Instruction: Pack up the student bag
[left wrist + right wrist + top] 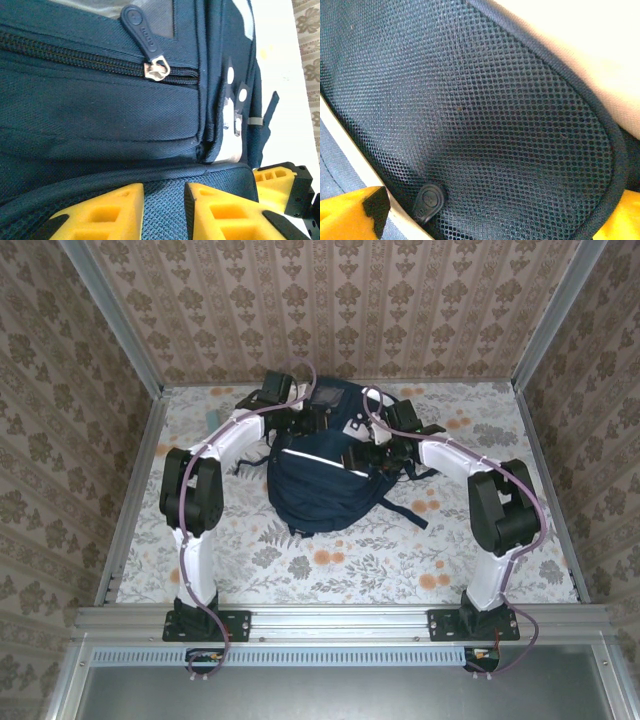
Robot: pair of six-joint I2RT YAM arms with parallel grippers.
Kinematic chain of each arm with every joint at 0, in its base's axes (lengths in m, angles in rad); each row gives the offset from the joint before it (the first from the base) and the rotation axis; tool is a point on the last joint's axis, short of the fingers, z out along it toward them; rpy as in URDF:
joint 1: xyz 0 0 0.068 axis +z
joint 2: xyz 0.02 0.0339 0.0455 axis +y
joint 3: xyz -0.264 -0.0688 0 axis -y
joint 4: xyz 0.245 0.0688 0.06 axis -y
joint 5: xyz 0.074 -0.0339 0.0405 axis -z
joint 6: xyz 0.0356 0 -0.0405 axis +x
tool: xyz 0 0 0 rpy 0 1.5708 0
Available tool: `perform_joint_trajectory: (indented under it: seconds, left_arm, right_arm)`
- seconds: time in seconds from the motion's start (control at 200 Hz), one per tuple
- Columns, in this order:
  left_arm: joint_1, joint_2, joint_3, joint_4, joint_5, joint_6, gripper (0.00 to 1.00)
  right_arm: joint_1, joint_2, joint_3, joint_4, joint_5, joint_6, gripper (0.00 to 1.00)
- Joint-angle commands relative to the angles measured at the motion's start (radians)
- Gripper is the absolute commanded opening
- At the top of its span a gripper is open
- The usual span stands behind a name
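The student bag (318, 485), navy blue with a white stripe, lies in the middle of the table. My left gripper (300, 420) is at the bag's far left top. In the left wrist view its yellow fingers (112, 212) stand close together with the bag's mesh-padded edge (164, 200) filling the gap between them. Above them run a closed zip (75, 55) and its black pull (140, 29). My right gripper (382, 436) is at the bag's far right top. It is open (495, 212) over a mesh panel (480, 110), with a round black pull (427, 202) near its left finger.
The table wears a floral cloth (350, 560) and is walled in by patterned panels and metal posts. A small teal object (213, 418) lies at the back left. A dark strap (408, 508) trails from the bag toward the right.
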Motion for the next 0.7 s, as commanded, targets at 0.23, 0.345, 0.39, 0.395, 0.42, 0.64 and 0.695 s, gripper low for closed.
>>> perform_joint_trajectory:
  seconds: [0.23,0.345,0.39,0.395,0.42,0.64,0.695]
  left_arm:
    - [0.028,0.046,-0.044,-0.02,-0.11,-0.034,0.24]
    - [0.033,0.044,-0.054,-0.01,-0.107,-0.045,0.24]
    - [0.035,0.045,-0.054,-0.009,-0.107,-0.046,0.24]
    - [0.035,0.045,-0.053,-0.009,-0.107,-0.046,0.24]
    - [0.035,0.044,-0.053,-0.007,-0.105,-0.047,0.25]
    - [0.037,0.036,-0.053,-0.003,-0.086,-0.049,0.26]
    - [0.038,0.031,-0.054,-0.001,-0.081,-0.049,0.26]
  right_arm:
    - [0.038,-0.101,-0.117,-0.042,-0.189,-0.047,0.99]
    - [0.041,-0.13,-0.159,-0.023,-0.217,-0.022,0.99]
    - [0.045,-0.139,-0.177,-0.007,-0.235,-0.012,0.99]
    - [0.045,-0.14,-0.179,-0.005,-0.237,-0.012,0.99]
    - [0.048,-0.146,-0.188,0.007,-0.245,-0.007,0.99]
    - [0.064,-0.166,-0.219,0.041,-0.235,-0.009,0.92]
    - [0.069,-0.166,-0.214,0.035,-0.195,-0.018,0.88]
